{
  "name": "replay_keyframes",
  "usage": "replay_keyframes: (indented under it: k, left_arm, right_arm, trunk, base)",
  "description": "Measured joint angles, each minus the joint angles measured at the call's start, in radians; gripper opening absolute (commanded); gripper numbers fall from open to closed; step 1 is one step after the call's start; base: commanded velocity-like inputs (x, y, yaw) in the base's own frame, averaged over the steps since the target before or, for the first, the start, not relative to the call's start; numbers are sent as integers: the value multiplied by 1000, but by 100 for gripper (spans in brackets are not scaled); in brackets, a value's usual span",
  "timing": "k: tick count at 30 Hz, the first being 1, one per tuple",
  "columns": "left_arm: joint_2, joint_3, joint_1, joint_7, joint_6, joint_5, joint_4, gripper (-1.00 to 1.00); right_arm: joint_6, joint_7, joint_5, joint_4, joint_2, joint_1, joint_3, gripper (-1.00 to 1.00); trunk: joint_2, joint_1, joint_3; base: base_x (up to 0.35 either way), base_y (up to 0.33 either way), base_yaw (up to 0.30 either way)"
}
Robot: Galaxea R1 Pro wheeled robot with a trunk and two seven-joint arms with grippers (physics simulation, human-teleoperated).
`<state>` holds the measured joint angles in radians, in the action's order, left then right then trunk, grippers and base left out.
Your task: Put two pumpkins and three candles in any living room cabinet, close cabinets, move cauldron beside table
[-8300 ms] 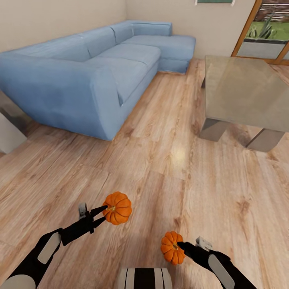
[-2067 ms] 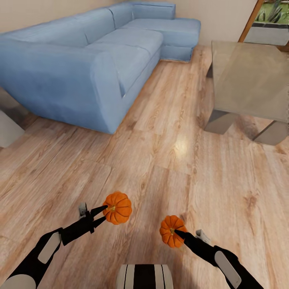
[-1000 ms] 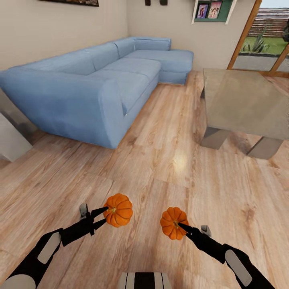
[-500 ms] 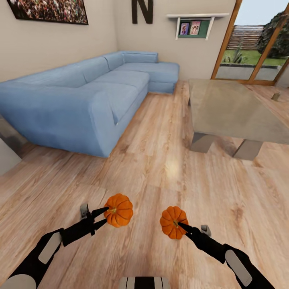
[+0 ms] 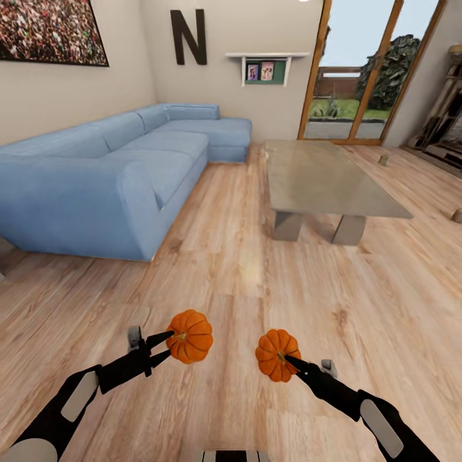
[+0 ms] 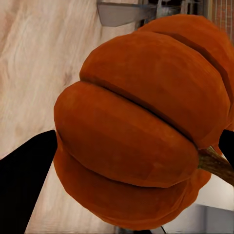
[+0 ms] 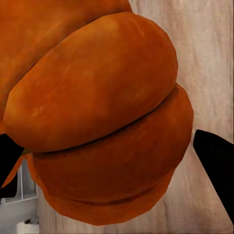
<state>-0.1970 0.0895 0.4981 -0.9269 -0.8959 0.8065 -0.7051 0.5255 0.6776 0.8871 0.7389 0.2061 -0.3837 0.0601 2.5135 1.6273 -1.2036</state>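
I am carrying two orange ribbed pumpkins low over the wood floor. My left gripper is shut on the left pumpkin at its stem side. The right gripper is shut on the right pumpkin. Up close, the left pumpkin sits between black fingers, and the right pumpkin likewise beside a finger. The grey glossy table stands ahead to the right. Two small tan candles lie on the floor beyond it, one candle farther off and another candle at the right edge. Cabinet and cauldron are out of view.
A long blue corner sofa runs along the left wall. Glass doors open to a garden at the back. A dark fireplace shows at the far right edge, cropped. Open wood floor lies between sofa and table.
The head view has swung upward and to the right, bringing in the walls, the doors and the whole table. Both arms hold their pumpkins as before; the right one moved slightly forward earlier.
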Motion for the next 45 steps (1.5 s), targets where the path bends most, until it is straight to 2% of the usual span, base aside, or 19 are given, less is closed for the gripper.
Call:
replay_keyframes:
  k: [6, 10, 13, 37, 45]
  left_arm:
    - [0, 1, 0, 0, 1, -2, 0, -100]
    - [1, 2, 0, 0, 1, -2, 0, -100]
    - [0, 2, 0, 0, 1, -3, 0, -100]
    - [3, 0, 0, 3, 3, -7, 0, -100]
    - [2, 1, 0, 3, -3, 3, 0, -100]
  right_arm:
    - [-1, 1, -2, -1, 0, 0, -2, -100]
    - [-2, 1, 1, -1, 1, 0, -43, -100]
    - [-1, 0, 2, -1, 1, 0, -59, -100]
    - [-1, 0, 3, -3, 2, 0, -65, -100]
    - [1, 0, 9, -3, 1, -1, -67, -100]
  trunk:
    - [-1, -3, 27]
    - [-2, -5, 45]
    - [-3, -6, 58]
    - [-9, -17, 168]
    - [-11, -21, 204]
  base:
    - [-122, 0, -269]
    - [-11, 0, -269]
    - [-2, 0, -269]
    - [0, 0, -270]
    - [0, 0, -202]
